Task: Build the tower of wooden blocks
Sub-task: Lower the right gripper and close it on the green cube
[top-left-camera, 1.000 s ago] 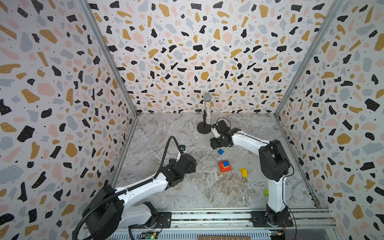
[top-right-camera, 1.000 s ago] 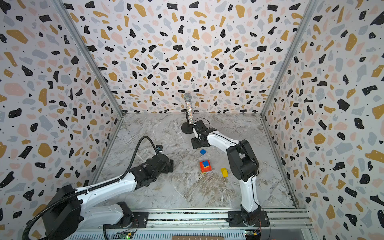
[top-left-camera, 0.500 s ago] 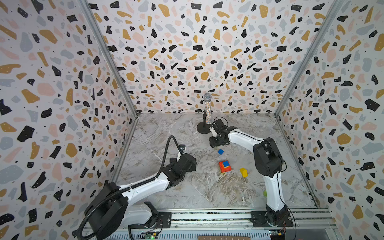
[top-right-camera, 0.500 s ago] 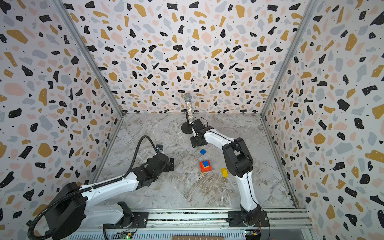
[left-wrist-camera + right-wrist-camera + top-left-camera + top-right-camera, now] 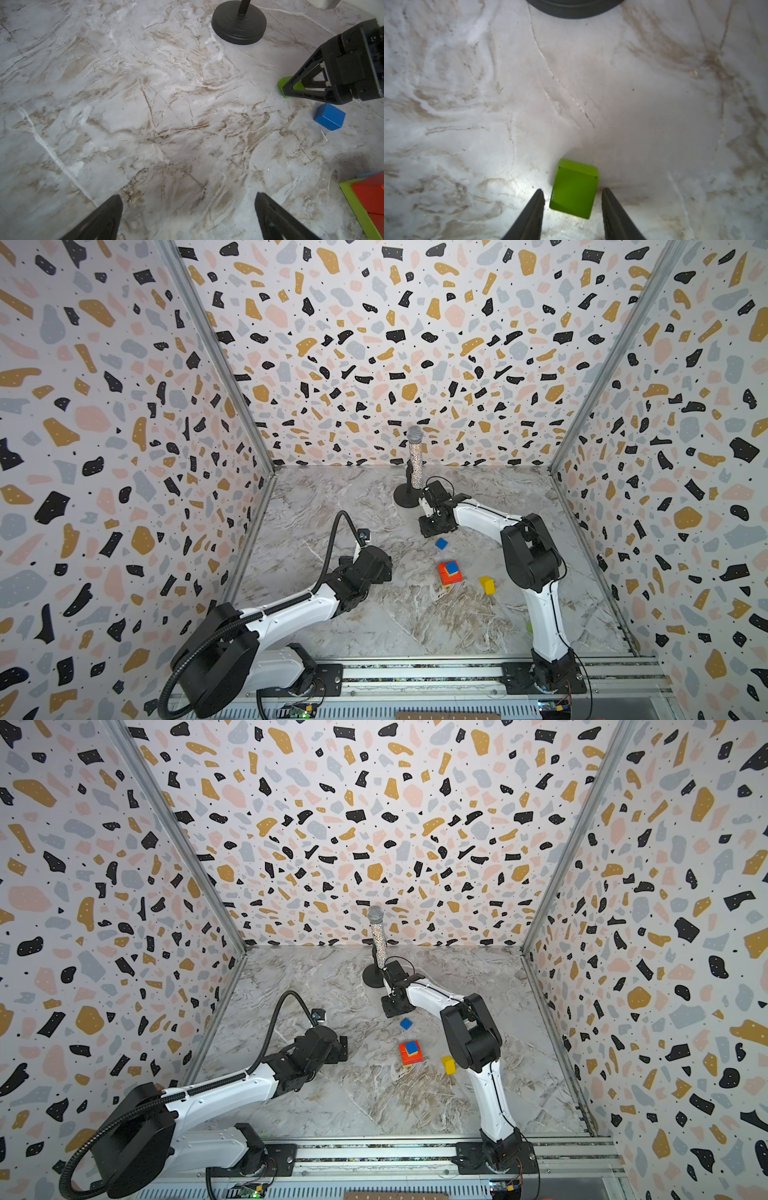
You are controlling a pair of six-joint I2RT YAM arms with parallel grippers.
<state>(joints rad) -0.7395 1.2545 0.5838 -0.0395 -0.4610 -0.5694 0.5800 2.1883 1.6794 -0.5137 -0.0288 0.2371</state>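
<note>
Left arm (image 5: pixel 291 610): reaches from the near-left rail forward over the table (image 5: pixel 374 626), wrist well above the surface.
Left gripper (image 5: pixel 188 197): jaws spread wide with nothing between them, only bare table below; it points toward the back of the table and stands well apart from the tower.
Right arm (image 5: pixel 482 514): rises from the near-right rail to a high elbow, and the white forearm stretches back and across the middle.
Right gripper (image 5: pixel 573 192): tilted down at the table just in front of the microphone stand's base. The jaws straddle the green block, one finger on each side, with a narrow gap showing on both; no pinch is visible.
Green block (image 5: pixel 574 189): on the table between the right fingers, near the round black base.
Tower (image 5: pixel 449 572): mid-table, red bricks at the bottom, a blue cube on top, and a green edge along its foot in the left wrist view.
Blue block (image 5: pixel 441 544): loose on the table between the tower and the right gripper.
Yellow block (image 5: pixel 487 585): loose, just right of the tower in both top views.
Microphone (image 5: pixel 415 460): upright on its stand at the back.
</note>
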